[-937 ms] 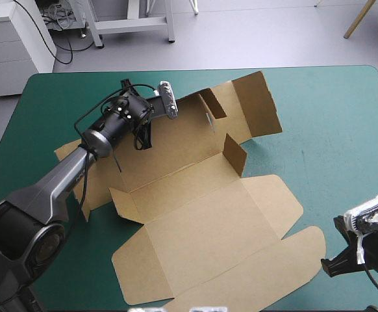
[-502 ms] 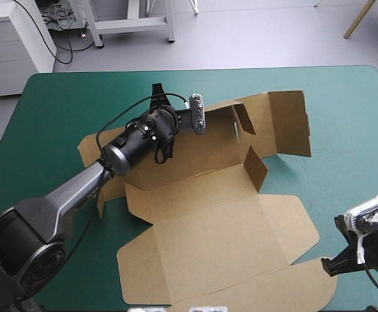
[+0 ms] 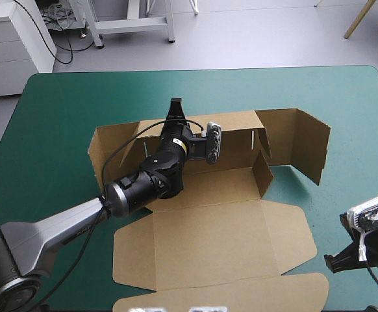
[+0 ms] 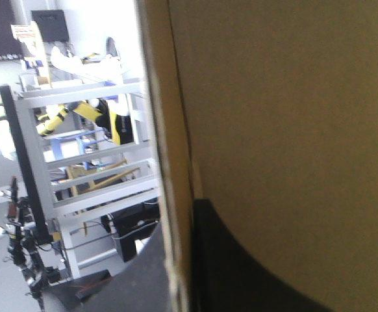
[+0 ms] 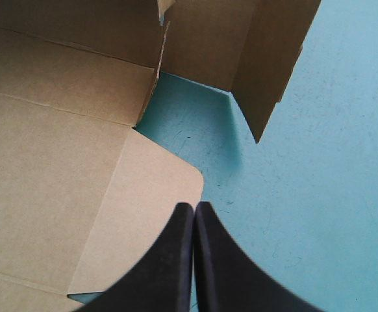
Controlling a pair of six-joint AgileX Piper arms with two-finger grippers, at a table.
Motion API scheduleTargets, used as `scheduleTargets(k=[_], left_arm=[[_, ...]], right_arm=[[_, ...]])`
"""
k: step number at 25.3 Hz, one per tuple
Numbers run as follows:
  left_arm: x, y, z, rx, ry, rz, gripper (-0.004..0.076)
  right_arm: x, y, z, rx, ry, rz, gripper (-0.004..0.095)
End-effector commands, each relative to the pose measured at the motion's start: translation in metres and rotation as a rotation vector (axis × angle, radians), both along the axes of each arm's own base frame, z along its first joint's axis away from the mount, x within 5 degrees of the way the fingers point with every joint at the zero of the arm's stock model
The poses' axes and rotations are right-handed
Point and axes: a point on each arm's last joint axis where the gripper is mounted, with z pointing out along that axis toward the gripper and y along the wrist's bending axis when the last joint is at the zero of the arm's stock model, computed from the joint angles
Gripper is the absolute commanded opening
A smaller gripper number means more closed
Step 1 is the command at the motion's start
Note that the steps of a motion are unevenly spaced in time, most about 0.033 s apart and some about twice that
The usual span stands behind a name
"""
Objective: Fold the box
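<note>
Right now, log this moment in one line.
left gripper: shut on box far wall, upright | right gripper: shut, empty, beside box's right edge | near panels: flat

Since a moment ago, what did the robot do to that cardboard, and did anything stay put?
The left gripper, shut on the far wall of the box, carried it to the right. That turned the whole box until the wall runs along the far edge of the table and stands upright. The right gripper stayed shut and empty near the table's near right corner.
</note>
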Motion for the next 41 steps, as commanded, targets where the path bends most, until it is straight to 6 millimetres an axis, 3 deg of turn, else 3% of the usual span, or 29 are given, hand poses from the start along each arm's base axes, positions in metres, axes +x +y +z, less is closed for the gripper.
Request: scheduleTargets(k=[1, 10, 12, 14, 18, 20, 25, 32, 41], left_arm=[[-0.015, -0.004, 0.026, -0.038, -0.158, -0.065, -0.0010], [-0.048, -0.016, 0.010, -0.056, -0.257, -0.100, -0.0010], [-0.058, -0.014, 0.007, -0.057, -0.285, -0.116, -0.0010], [-0.065, -0.011, 0.004, -0.044, -0.310, -0.116, -0.0010], [-0.068, -0.010, 0.003, -0.029, -0.326, -0.090, -0.0010], [-0.068, -0.009, 0.003, -0.029, -0.327, -0.086, -0.0010], [-0.068, -0.010, 0.003, -0.027, -0.326, -0.086, -0.0010], [-0.068, -0.009, 0.002, -0.027, -0.325, -0.082, -0.0010], [-0.068, -0.009, 0.002, -0.029, -0.322, -0.078, -0.0010]], right_arm=[[0.004, -0.002, 0.011, 0.005, -0.080, -0.031, -0.0019], [0.008, -0.016, 0.015, 0.016, -0.128, -0.216, -0.0010], [0.009, -0.016, 0.016, 0.019, -0.131, -0.217, 0.0041], [0.009, -0.015, 0.016, 0.044, -0.129, -0.228, 0.0156], [0.016, -0.008, 0.019, 0.128, -0.145, -0.221, 0.0720], [0.032, -0.001, 0.017, 0.118, -0.123, -0.231, 0.0833], [0.089, 0.019, 0.030, 0.054, -0.114, -0.286, 0.0833], [0.157, 0.039, 0.066, -0.051, -0.154, -0.344, 0.0833], [0.242, 0.017, 0.079, 0.048, -0.009, -0.339, 0.0833]])
